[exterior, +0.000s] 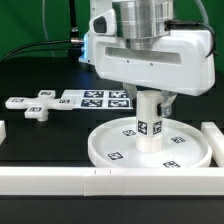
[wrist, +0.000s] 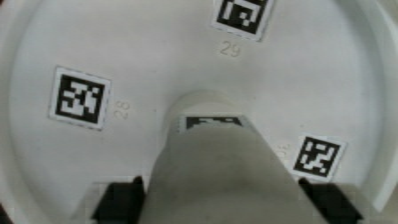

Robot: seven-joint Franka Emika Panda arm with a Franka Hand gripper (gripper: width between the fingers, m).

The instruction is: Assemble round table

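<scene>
The round white disc (exterior: 113,140) lies flat near the table's front, its tags facing up. The short cylindrical leg (exterior: 150,124) stands upright on the disc's centre. My gripper (exterior: 150,101) comes down from above and is shut on the leg's upper part. In the wrist view the leg (wrist: 222,165) runs between my two black fingers (wrist: 121,200), which press its sides, and the disc (wrist: 151,55) fills the view below it. The cross-shaped foot (exterior: 37,104) lies apart on the black table at the exterior view's left.
The marker board (exterior: 100,98) lies flat behind the disc. White border blocks run along the front edge (exterior: 60,180), the exterior view's right (exterior: 214,140) and its left (exterior: 3,130). The arm's bulky body hangs over the disc.
</scene>
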